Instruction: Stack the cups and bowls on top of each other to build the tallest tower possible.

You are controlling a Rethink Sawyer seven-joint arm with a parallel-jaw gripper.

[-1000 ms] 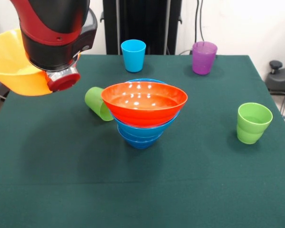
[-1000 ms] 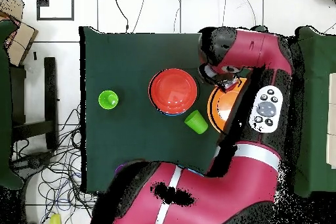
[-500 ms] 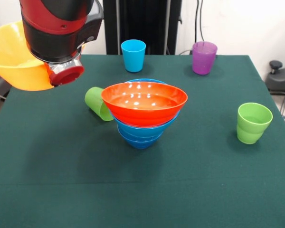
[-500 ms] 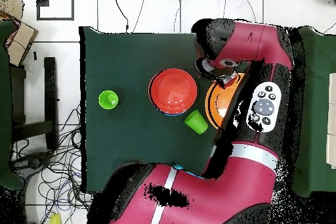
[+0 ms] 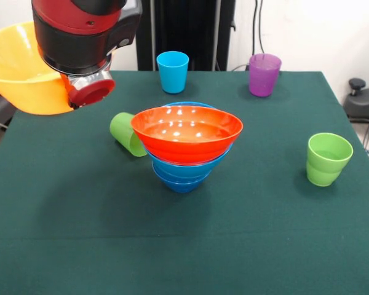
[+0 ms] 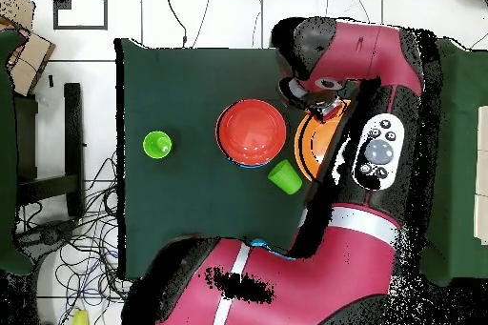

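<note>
The tower stands mid-table: an orange-red bowl (image 5: 186, 132) nested on top of blue bowls (image 5: 183, 175), seen from overhead as a red disc (image 6: 252, 132). A big yellow-orange bowl (image 5: 18, 74) hangs tilted in the air at the left, above the table's edge, carried by my gripper (image 6: 327, 110). The arm's wrist hides the fingers in the front view. One green cup (image 5: 127, 134) lies on its side just left of the tower. Another green cup (image 5: 328, 159) stands upright at the right. A light blue cup (image 5: 173, 71) and a purple cup (image 5: 264, 74) stand at the far edge.
The arm's thick red and black wrist (image 5: 80, 43) hangs over the table's left side. Black equipment stands behind the far edge. Cables and a box lie on the floor beside the green table (image 6: 191, 83) in the overhead view.
The arm has risen and shifted a little toward the tower, taking the yellow-orange bowl with it. The tower and the cups have not moved.
</note>
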